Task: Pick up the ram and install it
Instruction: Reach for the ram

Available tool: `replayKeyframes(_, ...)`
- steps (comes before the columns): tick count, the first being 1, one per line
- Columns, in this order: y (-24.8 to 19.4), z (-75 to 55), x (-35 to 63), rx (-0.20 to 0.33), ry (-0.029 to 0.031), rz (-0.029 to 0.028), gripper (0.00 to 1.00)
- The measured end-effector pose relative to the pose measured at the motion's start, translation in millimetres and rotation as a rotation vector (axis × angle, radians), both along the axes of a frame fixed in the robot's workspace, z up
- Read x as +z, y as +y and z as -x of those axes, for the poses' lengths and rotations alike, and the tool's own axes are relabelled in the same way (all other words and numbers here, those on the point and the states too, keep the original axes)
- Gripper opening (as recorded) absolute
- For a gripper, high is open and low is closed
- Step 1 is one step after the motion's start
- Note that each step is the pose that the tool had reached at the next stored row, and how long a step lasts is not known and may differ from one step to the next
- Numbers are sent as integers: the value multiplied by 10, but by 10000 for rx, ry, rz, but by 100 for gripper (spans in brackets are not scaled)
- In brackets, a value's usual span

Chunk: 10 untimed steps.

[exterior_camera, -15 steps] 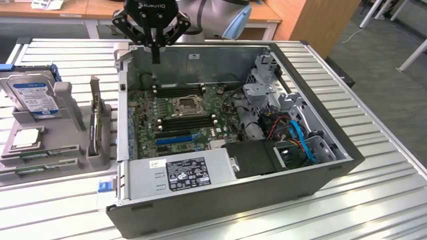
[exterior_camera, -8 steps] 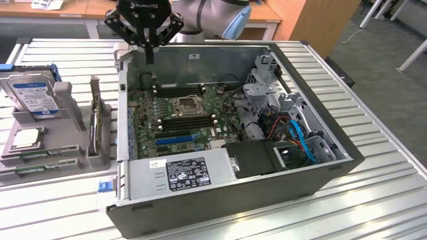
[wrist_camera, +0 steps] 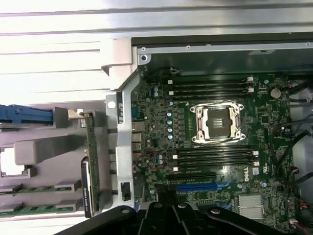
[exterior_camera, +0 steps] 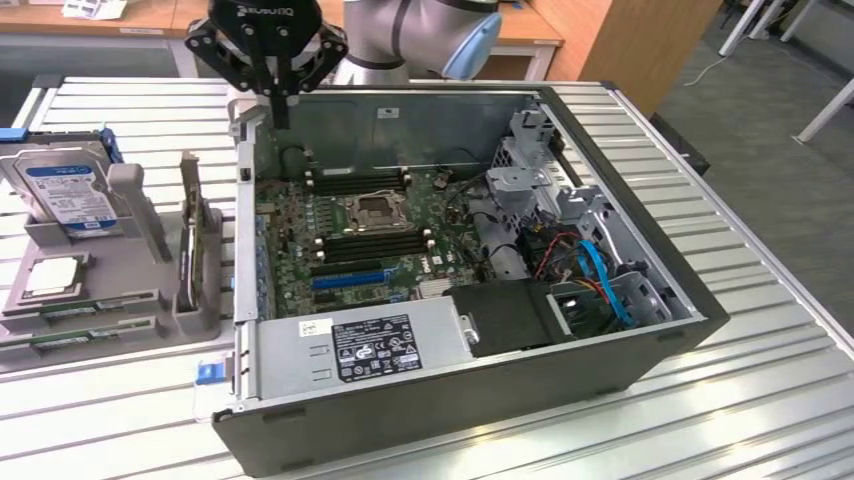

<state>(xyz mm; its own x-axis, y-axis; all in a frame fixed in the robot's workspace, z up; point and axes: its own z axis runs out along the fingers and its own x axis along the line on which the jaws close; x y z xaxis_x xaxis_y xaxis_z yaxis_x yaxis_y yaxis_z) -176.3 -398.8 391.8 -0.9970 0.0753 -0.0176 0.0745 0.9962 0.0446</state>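
Looking down on an open desktop computer case [exterior_camera: 467, 410] lying on a slatted metal counter [exterior_camera: 747, 400]. Printed on the black tool [exterior_camera: 283, 120]: Robotiq. Printed in white on the green motherboard [wrist_camera: 220, 171], beside the memory slots: DELL. Stuck on the silver power supply [exterior_camera: 360, 345]: one black label and one white, text too small to read. Held by a grey arm [exterior_camera: 400, 30] with a blue cap above the case's far edge, toward the exterior view's left, tool pointing straight down, fingers [exterior_camera: 283, 100] pressed together, nothing between them. Lying flat in a grey tray [exterior_camera: 134, 190] just beside the case on the exterior view's left: the ram [exterior_camera: 83, 304], green with white labels, well apart from the tool. Sharing that tray: a hard drive [exterior_camera: 67, 190] with a blue-and-white label, a square silver processor [exterior_camera: 54, 275], and an upright card [exterior_camera: 194, 240] between the ram and the case wall.
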Motion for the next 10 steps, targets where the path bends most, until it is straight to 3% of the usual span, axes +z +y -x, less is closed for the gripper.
replayKeyframes(10, 0, 192, -11, 0, 46, 0, 10)
